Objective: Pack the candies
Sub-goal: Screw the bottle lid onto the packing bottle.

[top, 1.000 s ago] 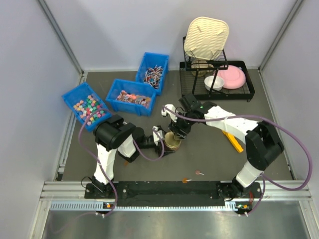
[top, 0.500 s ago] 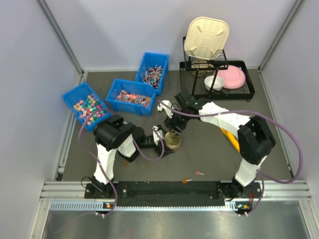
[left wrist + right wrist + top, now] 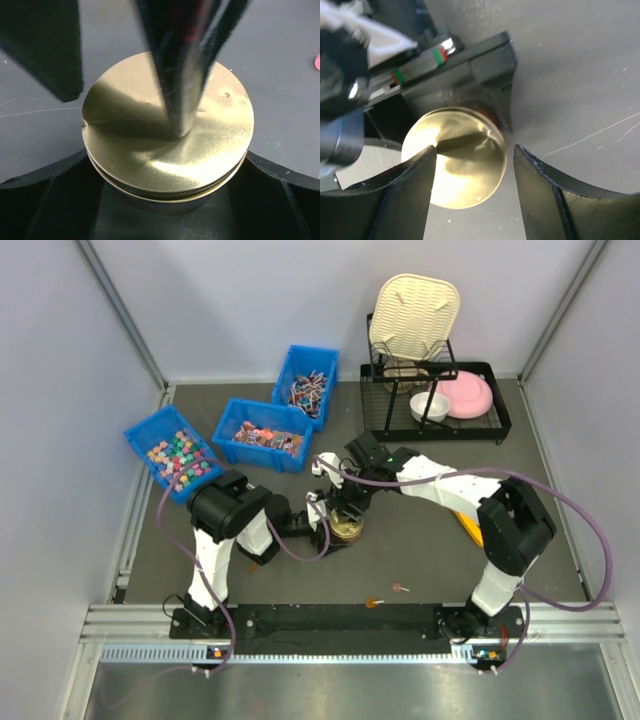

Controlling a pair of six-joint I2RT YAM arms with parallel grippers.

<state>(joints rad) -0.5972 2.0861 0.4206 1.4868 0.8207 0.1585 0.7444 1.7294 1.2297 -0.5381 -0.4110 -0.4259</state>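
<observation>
The middle is crowded. The jar (image 3: 125, 150) stands between the left gripper's (image 3: 330, 525) spread fingers, and the right gripper (image 3: 472, 187) hangs over its lid with jaws apart, one finger (image 3: 182, 95) touching it. That blocks the way in from above and from the left. Three blue bins (image 3: 255, 462) wall off the far left and the dish rack (image 3: 437, 436) the far right. The table (image 3: 420, 560) in front lies bare, save two stray sweets (image 3: 401, 588).
</observation>
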